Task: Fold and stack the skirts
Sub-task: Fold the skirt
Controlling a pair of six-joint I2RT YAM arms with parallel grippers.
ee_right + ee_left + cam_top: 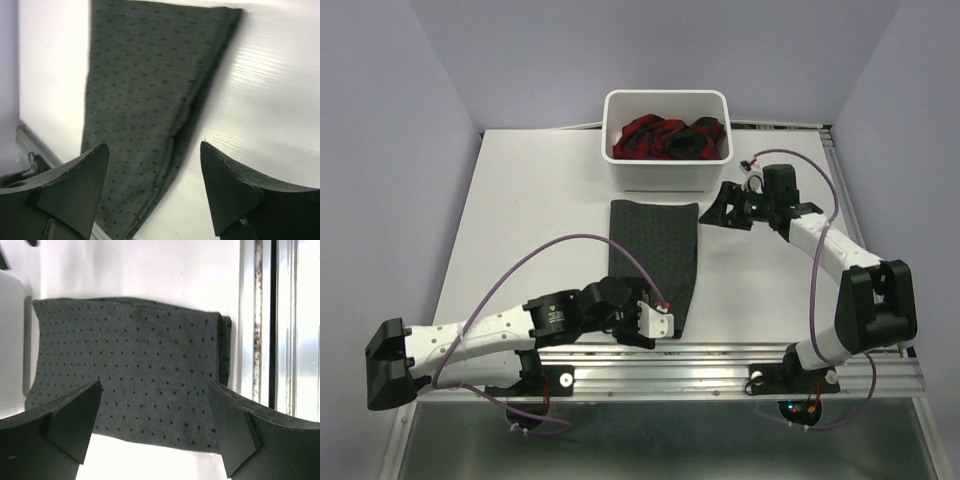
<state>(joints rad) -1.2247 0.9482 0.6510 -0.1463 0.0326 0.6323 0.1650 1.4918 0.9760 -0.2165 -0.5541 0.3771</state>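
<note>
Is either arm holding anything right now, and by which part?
Nothing is held. The left gripper and right gripper are both open and empty; the folded dark grey dotted cloth skirt lies free.

On the desk (540, 200) one skirt (655, 262) lies flat, just before the tub (610, 140), which holds the other skirt (650, 138). The left gripper (655, 320) hangs over the flat one's near end; the right gripper (725, 210) stands right of its far end.
</note>
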